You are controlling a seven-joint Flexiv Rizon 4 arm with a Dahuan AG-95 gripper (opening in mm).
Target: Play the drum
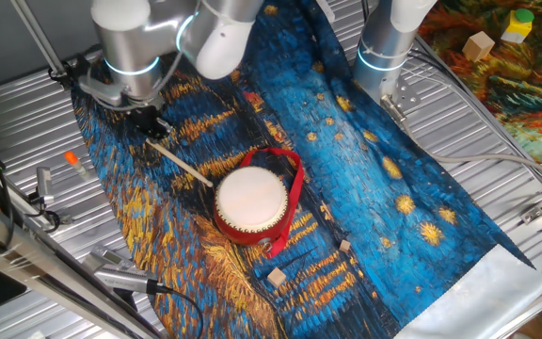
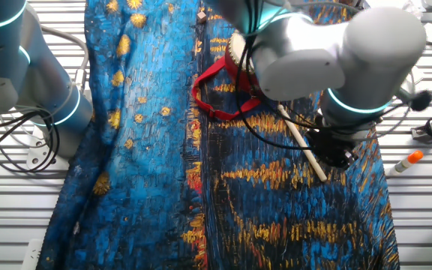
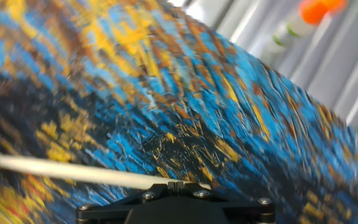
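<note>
The black pincer (image 1: 149,127) is closed beside one end of a thin pale wooden stick (image 1: 182,161) whose far tip reaches the small red cream-skinned drum (image 1: 251,202), mid-counter on the blue painted cloth (image 1: 365,179).

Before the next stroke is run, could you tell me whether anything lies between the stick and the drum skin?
Nothing visible does. The gripper is empty beside the stick, whose far end points at the drum over bare painted cloth. The red ribbon strap loops round the drum's far side, and the small wooden blocks lie beyond it.
</note>
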